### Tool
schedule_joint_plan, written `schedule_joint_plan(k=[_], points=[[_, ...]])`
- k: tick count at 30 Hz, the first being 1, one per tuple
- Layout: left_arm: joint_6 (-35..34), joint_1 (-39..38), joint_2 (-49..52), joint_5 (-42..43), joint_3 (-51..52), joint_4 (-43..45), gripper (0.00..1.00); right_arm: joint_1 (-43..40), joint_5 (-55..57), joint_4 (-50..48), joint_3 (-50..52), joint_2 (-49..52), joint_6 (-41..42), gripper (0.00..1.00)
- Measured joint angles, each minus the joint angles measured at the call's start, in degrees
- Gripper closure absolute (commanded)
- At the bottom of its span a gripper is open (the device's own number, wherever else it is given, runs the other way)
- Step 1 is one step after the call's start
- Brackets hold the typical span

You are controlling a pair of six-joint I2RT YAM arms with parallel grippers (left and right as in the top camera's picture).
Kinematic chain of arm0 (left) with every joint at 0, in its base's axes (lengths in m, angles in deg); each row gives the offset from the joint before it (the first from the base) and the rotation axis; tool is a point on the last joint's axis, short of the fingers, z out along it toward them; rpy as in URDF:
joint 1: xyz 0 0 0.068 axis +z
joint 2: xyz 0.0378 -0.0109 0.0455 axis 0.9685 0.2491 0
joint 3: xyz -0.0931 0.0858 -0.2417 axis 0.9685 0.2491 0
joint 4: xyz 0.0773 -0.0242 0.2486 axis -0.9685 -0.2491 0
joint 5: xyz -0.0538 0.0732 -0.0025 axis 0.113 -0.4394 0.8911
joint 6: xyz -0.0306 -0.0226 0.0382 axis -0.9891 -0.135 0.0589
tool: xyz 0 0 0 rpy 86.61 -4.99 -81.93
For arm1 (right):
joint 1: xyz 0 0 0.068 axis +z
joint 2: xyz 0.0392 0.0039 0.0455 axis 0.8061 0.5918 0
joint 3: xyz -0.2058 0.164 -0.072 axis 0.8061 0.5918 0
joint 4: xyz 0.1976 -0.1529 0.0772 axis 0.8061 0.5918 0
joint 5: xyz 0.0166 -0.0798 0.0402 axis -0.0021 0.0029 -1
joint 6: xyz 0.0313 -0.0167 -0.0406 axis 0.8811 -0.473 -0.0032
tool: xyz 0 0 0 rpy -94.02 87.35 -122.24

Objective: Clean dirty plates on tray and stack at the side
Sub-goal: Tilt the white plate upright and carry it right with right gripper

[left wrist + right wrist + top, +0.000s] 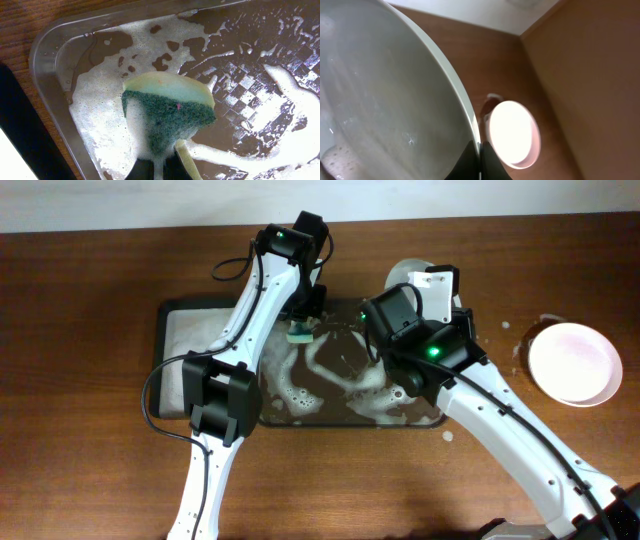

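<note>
**Overhead.**
- Tray [432, 420]: dark, rectangular, mid-table, floor streaked with foam [300, 395]. No plate shows on the part the arms leave visible.
- Left gripper [304, 318]: over the tray's far edge, clamped on a green-and-yellow sponge [299, 334].
- Right gripper [428, 284]: at the tray's far right corner, holding a pale plate [402, 275] by its rim, clear of the sponge.
- Pink plate [575, 363]: alone on the table [80, 300], well to the right.

**Left wrist.**
- Sponge [167, 107]: scouring side up, pinched at its near end by the left gripper [159, 169], above the tray's [47, 65] soapy floor.

**Right wrist.**
- Pale plate [380, 100]: wet, bubbles at its lower edge, no smudge visible. The right gripper [480, 159] is closed on its rim.
- Pink plate [514, 132]: lies beyond on the table.

**Step in hand (judged).** The washed plate is ready for stacking. The next move calls for a level carry to the right and a gentle release squarely onto the pink plate, since the wet rim may slip.
</note>
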Motion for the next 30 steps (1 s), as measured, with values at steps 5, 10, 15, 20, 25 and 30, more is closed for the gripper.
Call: schedule_joint_plan(k=[5, 10, 15, 20, 25, 30], points=[[0.0, 0.0, 0.0, 0.0, 0.0, 0.1, 0.99, 0.3, 3.7, 1.5, 0.0, 0.7, 0.5, 0.96], [0.0, 0.0, 0.0, 0.0, 0.0, 0.3, 0.99, 0.3, 3.8, 1.7, 1.5, 1.2, 1.4, 0.96], [0.0, 0.0, 0.0, 0.0, 0.0, 0.3, 0.99, 0.3, 3.3, 0.2, 6.7, 1.3, 2.2, 0.96], [0.0, 0.0, 0.0, 0.0, 0.0, 0.6, 0.99, 0.3, 3.3, -0.6, 8.4, 1.3, 2.6, 0.96], [0.0, 0.0, 0.0, 0.0, 0.0, 0.6, 0.99, 0.3, 6.1, -2.4, 8.5, 1.3, 2.9, 0.96], [0.0, 0.0, 0.0, 0.0, 0.0, 0.8, 0.99, 0.3, 9.6, -3.4, 8.5, 1.3, 2.9, 0.96]])
